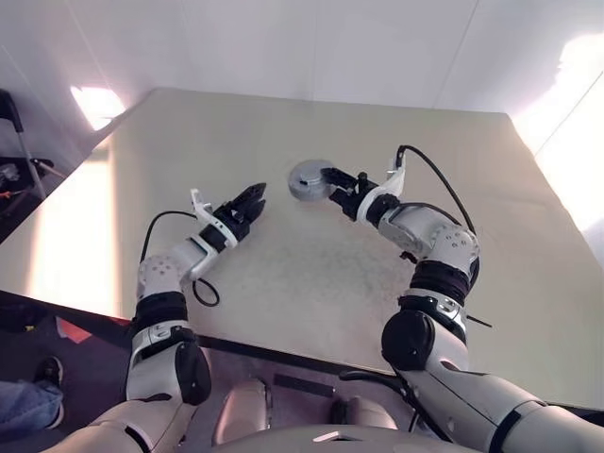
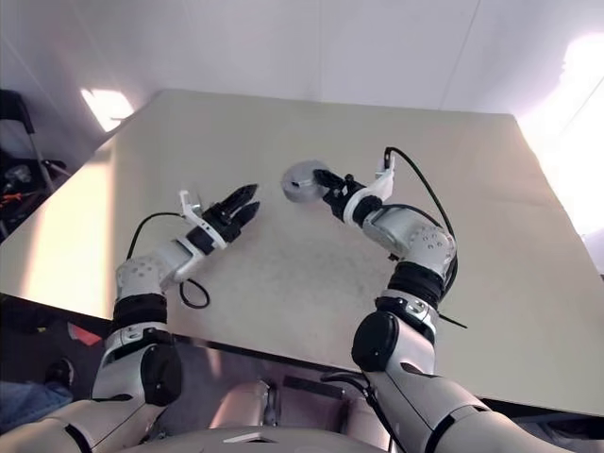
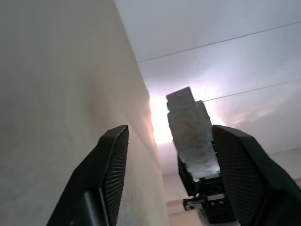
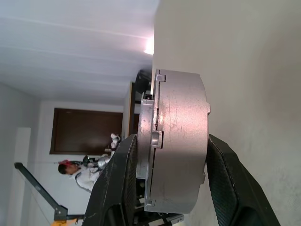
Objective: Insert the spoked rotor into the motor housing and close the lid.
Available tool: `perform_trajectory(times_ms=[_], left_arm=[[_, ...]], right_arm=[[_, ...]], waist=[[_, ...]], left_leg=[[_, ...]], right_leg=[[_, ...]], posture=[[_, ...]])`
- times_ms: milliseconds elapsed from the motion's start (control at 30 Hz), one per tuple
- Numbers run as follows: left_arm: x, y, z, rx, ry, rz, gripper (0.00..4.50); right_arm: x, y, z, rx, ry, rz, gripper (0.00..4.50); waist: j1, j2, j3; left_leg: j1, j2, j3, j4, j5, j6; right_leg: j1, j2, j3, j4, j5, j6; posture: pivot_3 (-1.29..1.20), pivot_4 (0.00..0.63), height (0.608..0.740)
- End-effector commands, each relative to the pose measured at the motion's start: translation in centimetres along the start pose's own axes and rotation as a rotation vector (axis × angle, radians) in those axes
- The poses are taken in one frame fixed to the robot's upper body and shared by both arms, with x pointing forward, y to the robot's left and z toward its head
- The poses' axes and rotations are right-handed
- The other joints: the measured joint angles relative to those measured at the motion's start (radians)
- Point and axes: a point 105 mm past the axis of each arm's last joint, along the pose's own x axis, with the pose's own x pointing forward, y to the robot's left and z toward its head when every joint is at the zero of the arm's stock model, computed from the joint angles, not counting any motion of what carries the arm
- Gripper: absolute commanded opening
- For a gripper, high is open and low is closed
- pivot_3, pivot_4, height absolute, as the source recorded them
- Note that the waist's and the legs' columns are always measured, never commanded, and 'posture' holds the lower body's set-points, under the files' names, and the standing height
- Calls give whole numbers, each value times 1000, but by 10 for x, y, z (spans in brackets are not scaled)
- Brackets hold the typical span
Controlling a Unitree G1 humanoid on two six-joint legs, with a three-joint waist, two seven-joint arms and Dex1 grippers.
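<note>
My right gripper (image 1: 324, 178) is shut on a silvery-grey round metal piece, the motor housing with its lid (image 1: 308, 179) on, holding it over the middle of the beige table. The right wrist view shows the motor housing edge-on, thick, with a thinner flanged plate against one face, clamped between both fingers (image 4: 117, 179). The spoked rotor is hidden. My left gripper (image 1: 253, 199) hangs open and empty a short way to the motor housing's left, pointing toward it. Between the left gripper's spread fingers (image 3: 110, 165), the left wrist view catches the motor housing.
The beige table (image 1: 283, 283) stretches far ahead and to the right; its near edge runs just in front of my arms. A person's shoe and trouser leg (image 1: 28, 401) show on the floor at the lower left. A black stand (image 1: 14, 123) rises at the far left.
</note>
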Motion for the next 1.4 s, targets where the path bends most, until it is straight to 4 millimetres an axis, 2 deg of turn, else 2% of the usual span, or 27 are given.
perform_trajectory(times_ms=[33,233,433,567,733,833,1000,1033,1200,1267,1300,1400], left_arm=[[4,-16,-1,-53,20,-61,4447],[9,-21,-10,-160,63,-108,4447],[26,-27,-15,-207,89,-145,4447],[41,-36,-23,-223,125,-187,4447],[46,-37,-25,-185,135,-181,4447],[43,-37,-20,-179,114,-187,3889],[38,-33,-19,-175,105,-182,2191],[38,-32,-20,-176,104,-181,2082],[39,-28,-18,-171,98,-164,2094],[39,-26,-16,-161,88,-151,2094],[40,-26,-14,-153,81,-146,2094],[39,-25,-5,-114,45,-128,2094]], right_arm=[[0,35,-1,-59,16,124,2043],[-4,52,-12,-104,73,208,2043],[-7,71,-22,-153,105,283,2043],[-8,71,-27,-178,119,286,2043],[-9,67,-27,-185,113,268,2043],[-10,64,-25,-184,101,254,2043],[-9,57,-22,-179,89,226,2043],[-8,56,-21,-179,88,222,2043],[-5,51,-17,-209,59,189,2043],[-4,45,-9,-237,11,152,2763],[-3,39,-1,-273,-33,99,2990],[-2,20,27,-396,-192,-71,4048]], waist=[[0,0,0],[0,0,0],[3,-1,0],[3,-1,0],[4,-1,0],[3,-1,1],[4,-1,1],[4,-1,1],[4,-1,1],[4,-1,1],[4,-1,1],[7,-3,2]], left_leg=[[0,0,0,0,0,0],[0,0,0,1,0,0],[0,0,-1,2,0,-1],[0,0,-1,3,0,-1],[0,0,-1,3,0,-1],[0,0,-1,3,0,-1],[0,0,-2,3,0,-1],[0,0,-2,4,0,-1],[0,0,-2,5,0,0],[0,0,-2,6,0,-1],[0,0,-2,6,0,-1],[0,0,-2,9,0,-1]], right_leg=[[0,0,0,0,0,0],[0,0,0,1,0,1],[1,0,0,0,1,2],[2,0,0,0,2,4],[3,0,0,1,2,4],[2,0,0,1,2,4],[3,0,0,1,2,4],[2,0,0,1,2,4],[2,0,0,2,2,4],[3,0,0,3,2,4],[3,0,0,4,2,4],[3,0,0,7,2,4]], posture=[[0,0,740],[0,0,740],[0,0,740],[0,0,740],[0,0,740],[0,0,740],[0,0,740],[0,0,740],[0,0,740],[0,0,740],[0,0,740],[0,0,740]])
